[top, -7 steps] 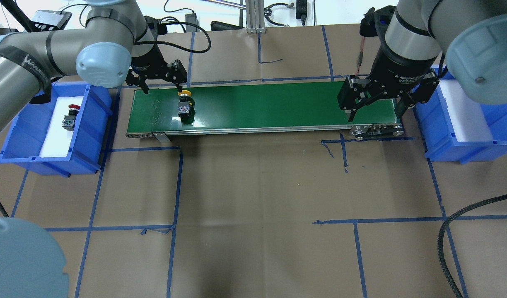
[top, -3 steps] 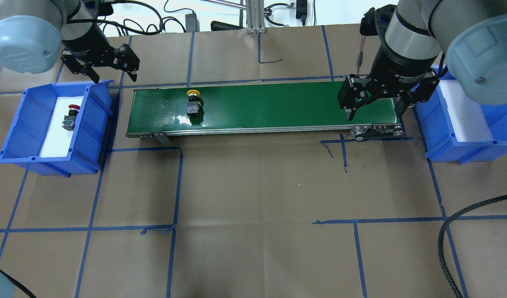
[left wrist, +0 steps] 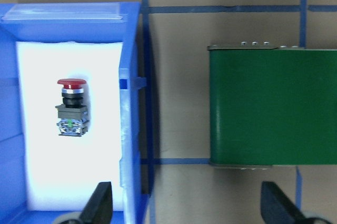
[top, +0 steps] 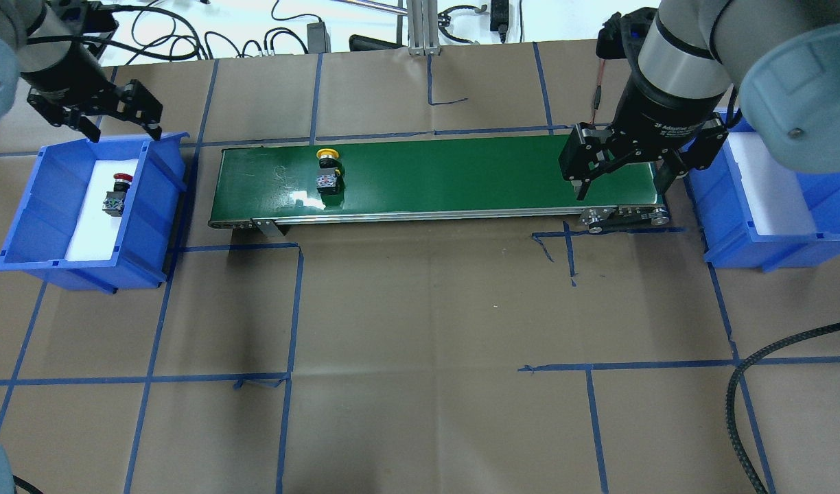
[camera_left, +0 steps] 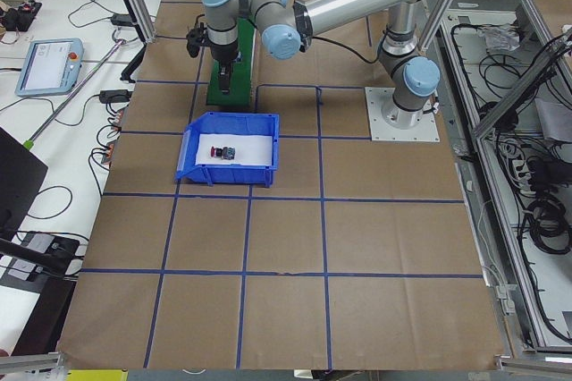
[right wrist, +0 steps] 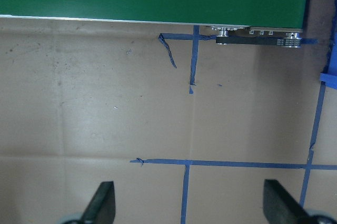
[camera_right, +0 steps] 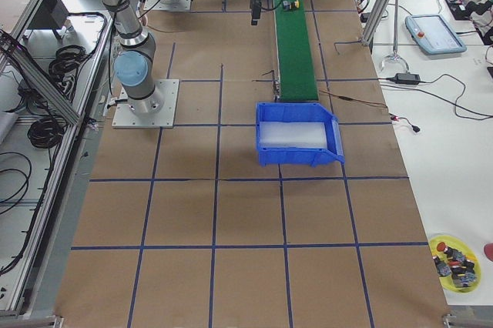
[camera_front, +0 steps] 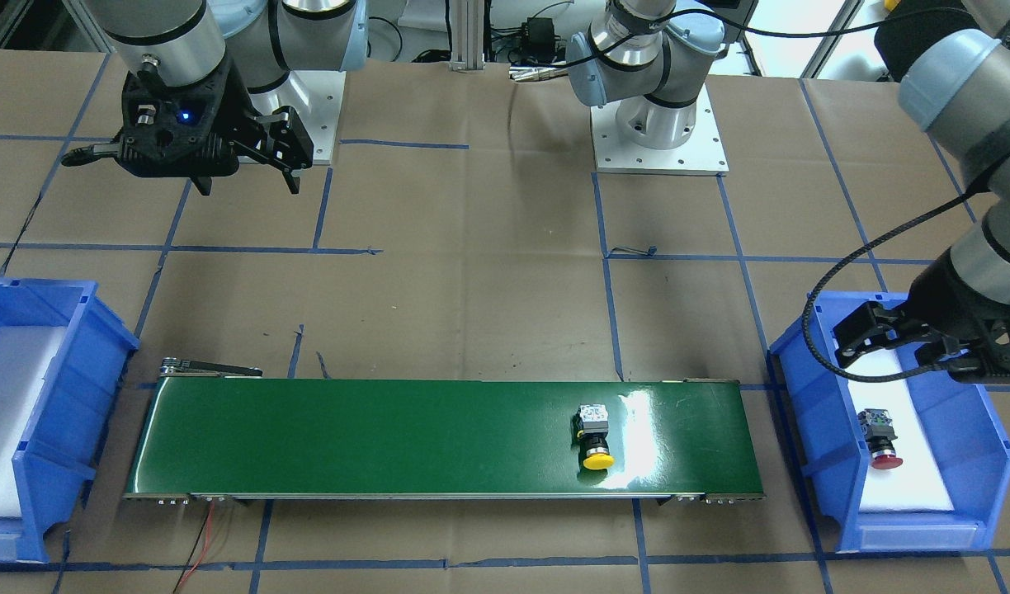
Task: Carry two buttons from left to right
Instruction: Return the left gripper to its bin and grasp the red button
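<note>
The yellow button (top: 329,171) lies on its side on the left part of the green conveyor belt (top: 461,171), also visible from the front (camera_front: 594,441). The red button (top: 115,192) lies on white foam in the left blue bin (top: 36,199); the left wrist view looks down on this red button (left wrist: 72,108). My left gripper (top: 121,130) hangs open and empty high over the gap between the bin and the belt. High over the table in front of the belt's right part, my right gripper (top: 622,189) is open and holds nothing.
A second blue bin (top: 770,226) with a white foam pad stands right of the belt. Blue tape lines cross the brown paper table cover. A black cable (top: 756,384) loops at the front right. Cables and a metal post (top: 420,27) sit behind the table.
My left gripper has pulled away from the yellow button on the belt and moved left to above the gap between the bin and the belt. The yellow button has drifted slightly right on the belt. The right arm has not moved.
</note>
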Motion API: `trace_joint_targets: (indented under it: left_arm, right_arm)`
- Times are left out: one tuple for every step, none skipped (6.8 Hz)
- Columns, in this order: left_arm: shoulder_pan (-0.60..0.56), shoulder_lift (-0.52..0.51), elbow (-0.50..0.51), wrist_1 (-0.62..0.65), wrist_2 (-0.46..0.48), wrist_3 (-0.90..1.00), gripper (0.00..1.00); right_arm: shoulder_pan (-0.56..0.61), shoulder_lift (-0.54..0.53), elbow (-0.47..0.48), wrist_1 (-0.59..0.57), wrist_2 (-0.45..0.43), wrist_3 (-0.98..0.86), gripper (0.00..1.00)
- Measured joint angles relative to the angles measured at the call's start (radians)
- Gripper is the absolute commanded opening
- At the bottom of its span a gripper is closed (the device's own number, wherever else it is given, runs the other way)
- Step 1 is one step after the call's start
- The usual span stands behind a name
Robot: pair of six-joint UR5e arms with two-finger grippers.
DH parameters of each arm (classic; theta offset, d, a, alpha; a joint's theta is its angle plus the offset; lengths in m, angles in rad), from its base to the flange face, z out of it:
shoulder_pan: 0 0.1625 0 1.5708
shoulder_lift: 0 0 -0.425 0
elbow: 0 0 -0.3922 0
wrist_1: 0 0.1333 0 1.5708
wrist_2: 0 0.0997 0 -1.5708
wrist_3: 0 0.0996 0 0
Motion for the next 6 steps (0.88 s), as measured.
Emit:
trace_joint_targets:
  left_arm:
    - [0.051,-0.023,0.000,0.014,0.000,0.060,1.00]
    - [0.095,-0.050,0.000,0.041,0.000,0.119,1.00]
    - [0.128,-0.078,-0.001,0.074,-0.002,0.173,1.00]
    - [0.147,-0.107,-0.010,0.104,-0.007,0.203,1.00]
    - [0.151,-0.139,-0.029,0.144,-0.011,0.212,1.00]
    - [0.148,-0.168,-0.043,0.184,-0.012,0.214,1.00]
  right_arm:
    - [0.000,0.000,-0.001,0.000,0.000,0.000,1.00]
    - [0.001,0.001,-0.002,-0.001,0.000,0.000,1.00]
    - [0.001,0.001,-0.002,-0.001,0.000,0.000,1.00]
    - [0.001,0.001,-0.002,-0.001,0.000,0.000,1.00]
    - [0.001,0.001,-0.002,-0.001,0.000,0.000,1.00]
    - [0.001,0.001,-0.001,-0.001,0.000,0.000,1.00]
